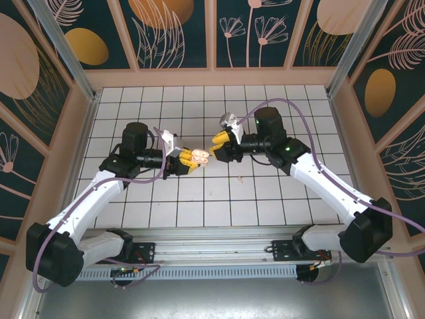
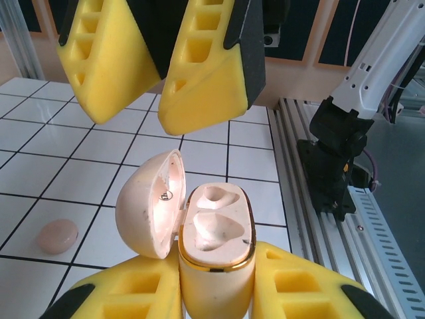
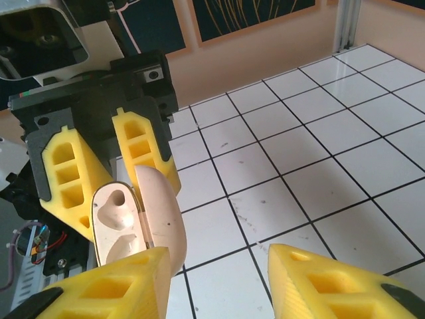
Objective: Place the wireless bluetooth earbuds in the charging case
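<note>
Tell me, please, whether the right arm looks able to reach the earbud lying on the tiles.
Probably yes: the earbud lies bare on the tiles near the open, empty right hand, nothing between them.

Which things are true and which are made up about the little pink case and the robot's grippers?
1. The lid of the charging case is open. True.
2. The left gripper holds the charging case. True.
3. The right gripper is squeezing the case too. False: its jaws stand open, apart from the case.
4. The case lies flat on the table. False: the left gripper holds it up above the tiles.
5. One earbud lies on the table. True.
</note>
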Action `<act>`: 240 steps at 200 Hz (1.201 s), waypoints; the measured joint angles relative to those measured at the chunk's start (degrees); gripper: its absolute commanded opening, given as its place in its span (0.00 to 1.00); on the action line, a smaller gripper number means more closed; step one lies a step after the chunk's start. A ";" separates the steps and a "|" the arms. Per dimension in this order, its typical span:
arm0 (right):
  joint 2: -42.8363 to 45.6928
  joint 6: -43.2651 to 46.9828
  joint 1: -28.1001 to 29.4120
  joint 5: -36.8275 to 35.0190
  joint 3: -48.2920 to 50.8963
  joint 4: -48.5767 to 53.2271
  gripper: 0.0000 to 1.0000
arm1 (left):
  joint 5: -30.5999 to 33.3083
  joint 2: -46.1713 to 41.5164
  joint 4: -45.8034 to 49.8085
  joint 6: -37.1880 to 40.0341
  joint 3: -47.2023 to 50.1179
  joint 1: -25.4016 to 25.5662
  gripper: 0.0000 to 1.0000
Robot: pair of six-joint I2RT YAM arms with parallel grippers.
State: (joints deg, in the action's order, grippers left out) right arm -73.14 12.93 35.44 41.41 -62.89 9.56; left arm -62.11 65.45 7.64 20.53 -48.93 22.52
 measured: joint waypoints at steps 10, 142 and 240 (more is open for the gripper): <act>0.11 -0.17 -0.07 0.11 0.15 -0.31 0.44 | 0.00 -0.07 -0.20 -0.02 0.15 0.00 0.24; -1.62 -13.66 -1.77 -21.00 0.15 15.37 0.40 | 1.49 -0.04 -3.58 -0.96 3.63 0.00 0.25; -23.32 -15.93 -2.78 -35.39 -0.44 28.89 0.37 | 2.25 0.61 -4.37 -0.94 4.37 0.00 0.26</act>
State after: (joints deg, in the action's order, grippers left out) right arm -96.47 -3.01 32.67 6.02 -63.33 38.46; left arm -59.86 66.06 3.27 19.59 -44.56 22.52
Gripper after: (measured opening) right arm 0.372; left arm 0.264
